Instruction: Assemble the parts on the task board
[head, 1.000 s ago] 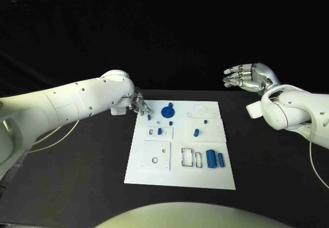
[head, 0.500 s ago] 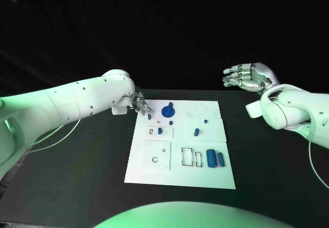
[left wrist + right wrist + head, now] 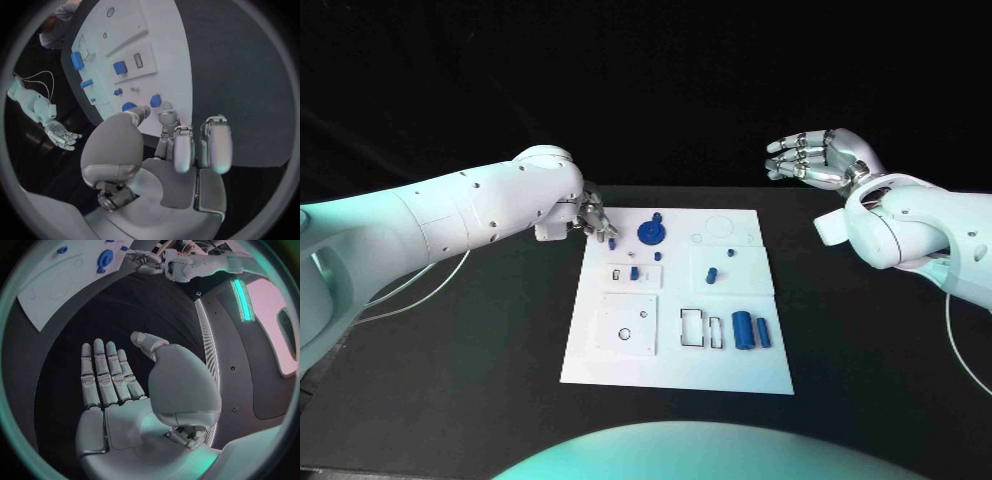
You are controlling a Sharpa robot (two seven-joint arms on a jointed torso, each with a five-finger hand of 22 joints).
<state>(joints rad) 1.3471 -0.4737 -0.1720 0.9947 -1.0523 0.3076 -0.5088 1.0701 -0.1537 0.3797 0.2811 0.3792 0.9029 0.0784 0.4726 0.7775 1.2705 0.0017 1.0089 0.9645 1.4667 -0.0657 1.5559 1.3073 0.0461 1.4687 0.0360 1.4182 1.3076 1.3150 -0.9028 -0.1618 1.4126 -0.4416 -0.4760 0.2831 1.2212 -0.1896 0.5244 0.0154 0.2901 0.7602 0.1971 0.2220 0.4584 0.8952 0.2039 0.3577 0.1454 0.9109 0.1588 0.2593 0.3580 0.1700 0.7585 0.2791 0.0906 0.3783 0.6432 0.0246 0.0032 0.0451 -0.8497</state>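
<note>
little has moved since a second ago: my left hand (image 3: 594, 222) stays at the task board's (image 3: 678, 370) far left corner.
from the head view its fingers curl down by a small blue part (image 3: 615, 241) at that corner; i can't tell whether they grip it. my right hand (image 3: 822, 160) hangs well off the board's far right, fingers spread, holding nothing.

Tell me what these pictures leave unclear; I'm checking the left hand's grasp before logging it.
- Left hand, head view: its fingertips hide any contact with the small blue part.
- Same part, left wrist view: the fingers cover its near edge.
- Small pegs on the board: too small to identify.
</note>
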